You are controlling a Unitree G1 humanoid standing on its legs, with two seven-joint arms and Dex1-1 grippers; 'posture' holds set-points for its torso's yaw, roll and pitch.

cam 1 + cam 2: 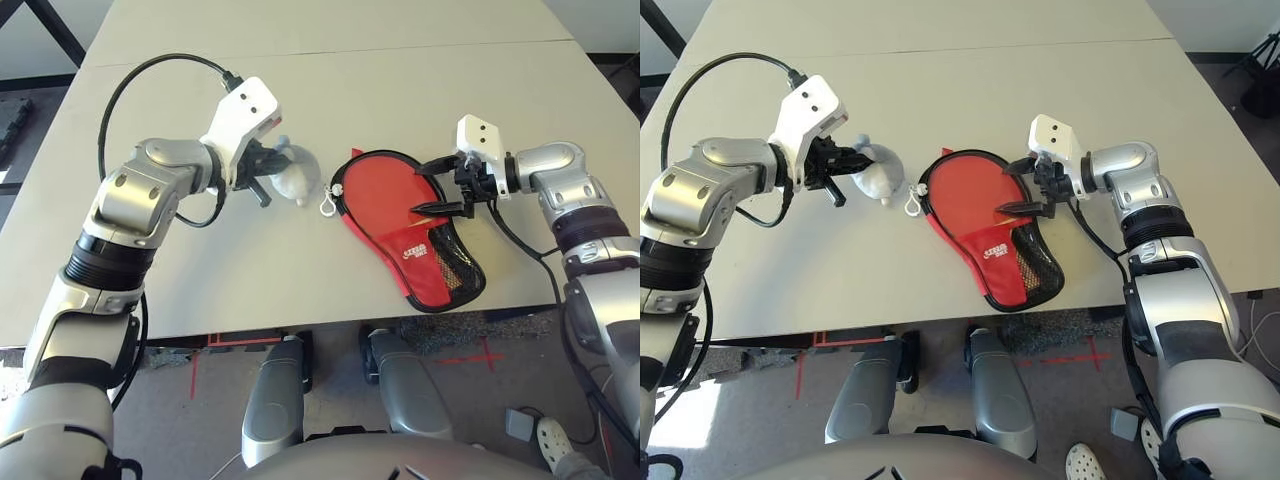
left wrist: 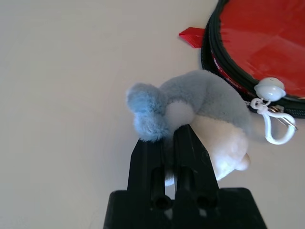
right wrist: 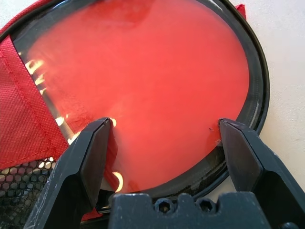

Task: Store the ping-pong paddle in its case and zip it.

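Left gripper clenched on plush toy; right gripper released over case, apparently unzipped, desk centre.

Both arms are built of rounded, brushed silver segments joined by black ribbed collars. Each wrist carries a boxy white housing with two small dark holes on its face. A black cable loops from the left arm's white housing back along the forearm; a thinner black cable runs beside the right arm's housing. The left gripper has two slim, matte black fingers rising from a black block with round sockets. The right gripper has broader, wedge-shaped black fingers and hex-socket screws in its base.
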